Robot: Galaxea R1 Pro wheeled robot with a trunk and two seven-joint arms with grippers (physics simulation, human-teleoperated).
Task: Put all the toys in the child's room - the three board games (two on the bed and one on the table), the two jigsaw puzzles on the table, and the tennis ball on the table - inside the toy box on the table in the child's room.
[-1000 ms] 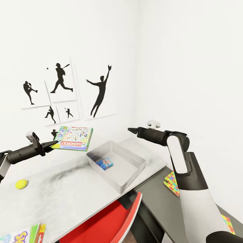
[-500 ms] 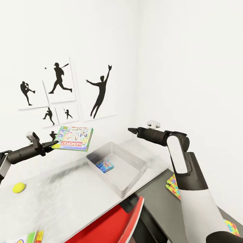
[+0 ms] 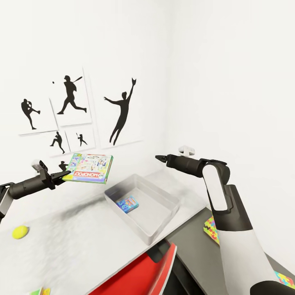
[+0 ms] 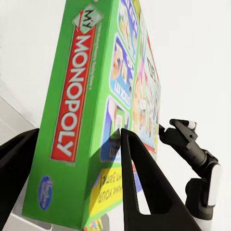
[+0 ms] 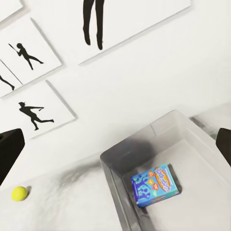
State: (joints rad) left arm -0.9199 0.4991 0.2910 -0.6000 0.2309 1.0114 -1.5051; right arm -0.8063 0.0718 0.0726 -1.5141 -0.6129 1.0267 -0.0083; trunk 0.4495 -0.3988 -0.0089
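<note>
Above the pale grey table (image 3: 82, 241), at about ten o'clock from the shallow pale grey toy box (image 3: 162, 218), the left gripper (image 3: 65, 174) held the flat green-and-white Monopoly board game box (image 3: 90, 168) in the air, its jaws clenched on the box's near edge. From the left wrist camera the two dark fingers (image 4: 139, 178) bracketed the green side panel bearing the red Monopoly lettering (image 4: 72, 106). Inside the toy box lay the small blue board game box (image 3: 127, 203), flat on the floor of the bin toward its nine o'clock wall. The small yellow-green tennis ball (image 3: 19, 232) rested on the table well apart from the toy box, at about nine o'clock from it.

The right gripper (image 3: 159, 158) hung above the far end of the toy box, at its twelve o'clock, holding nothing; its dark fingertips (image 5: 9, 151) stood wide apart at the edges of the right wrist picture, jaws released. A multicoloured jigsaw puzzle board (image 3: 211, 229) lay on the lower dark grey cabinet section (image 3: 192, 246) at about four o'clock from the toy box, partly hidden by the right arm. Black sports-silhouette pictures (image 3: 119, 110) hung on the white wall behind.
</note>
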